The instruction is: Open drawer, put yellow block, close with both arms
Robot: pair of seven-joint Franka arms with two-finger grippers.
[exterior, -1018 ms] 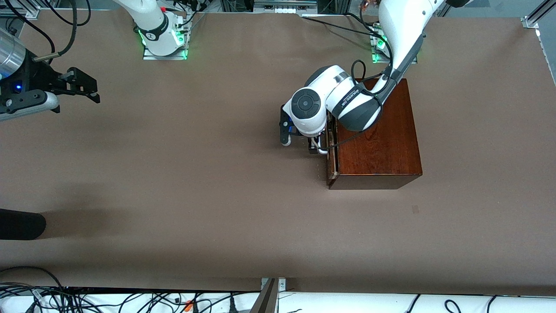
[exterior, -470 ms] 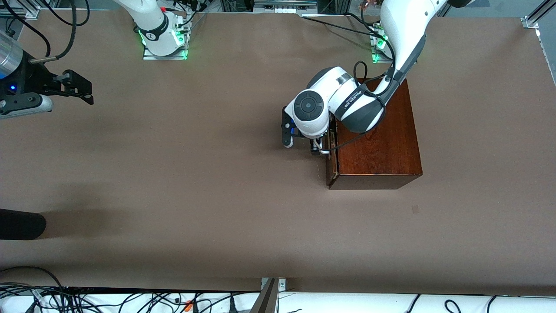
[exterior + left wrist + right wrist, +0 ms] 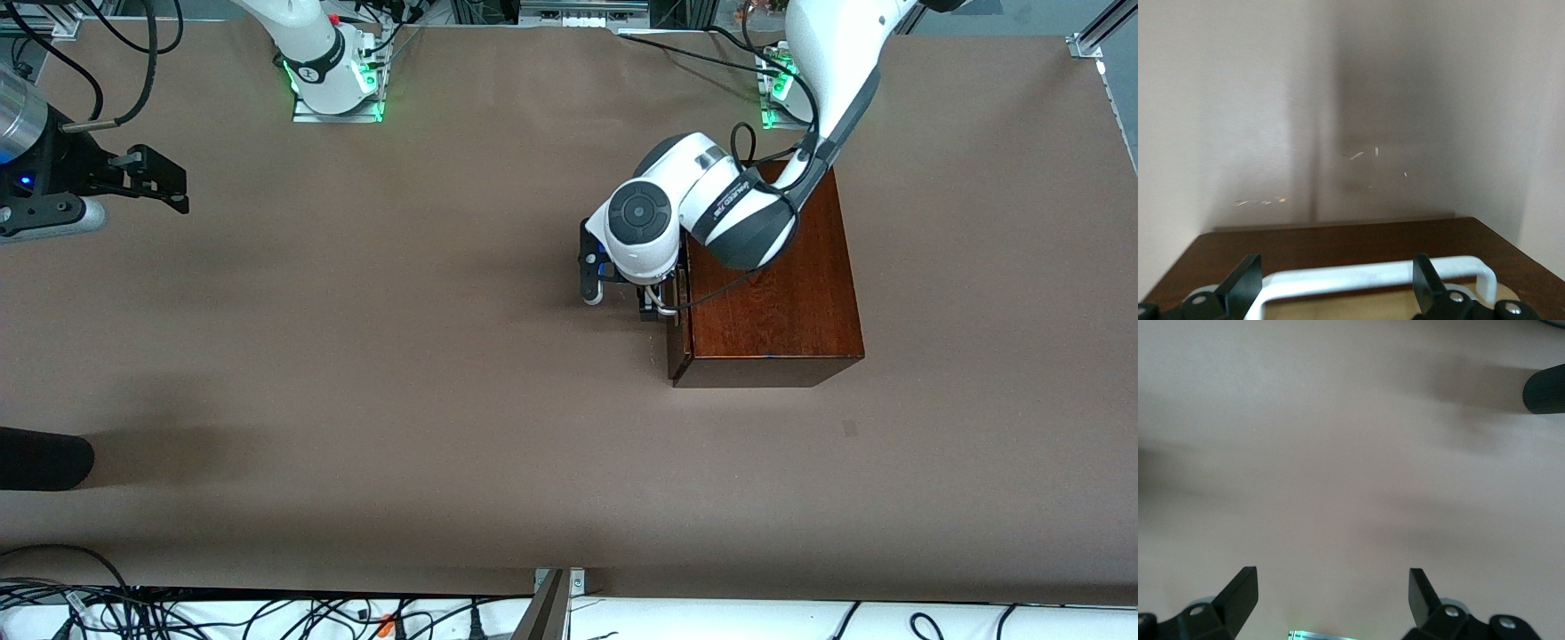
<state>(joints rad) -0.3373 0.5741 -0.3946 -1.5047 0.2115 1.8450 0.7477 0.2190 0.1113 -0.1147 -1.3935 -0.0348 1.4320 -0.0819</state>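
Dark reddish wood, the box (image 3: pixel 773 284) sits on the brown table (image 3: pixel 400 373); I see the left hand (image 3: pixel 653 302) at its drawer (image 3: pixel 677 324) front, wrist hiding the handle. Left wrist view: fingers (image 3: pixel 1425 287) spread, straddling the white handle (image 3: pixel 1371 277). Right wrist view: right hand (image 3: pixel 1331 600) released above bare table, well apart from the box.

The box (image 3: pixel 772 293) is showing polished reddish-brown wood with a soft gloss. The handle (image 3: pixel 1371 279) is looking smooth, white and plastic-like. The surface (image 3: pixel 356 373) is lying matt brown. The arms' shells (image 3: pixel 729 209) are gleaming white.
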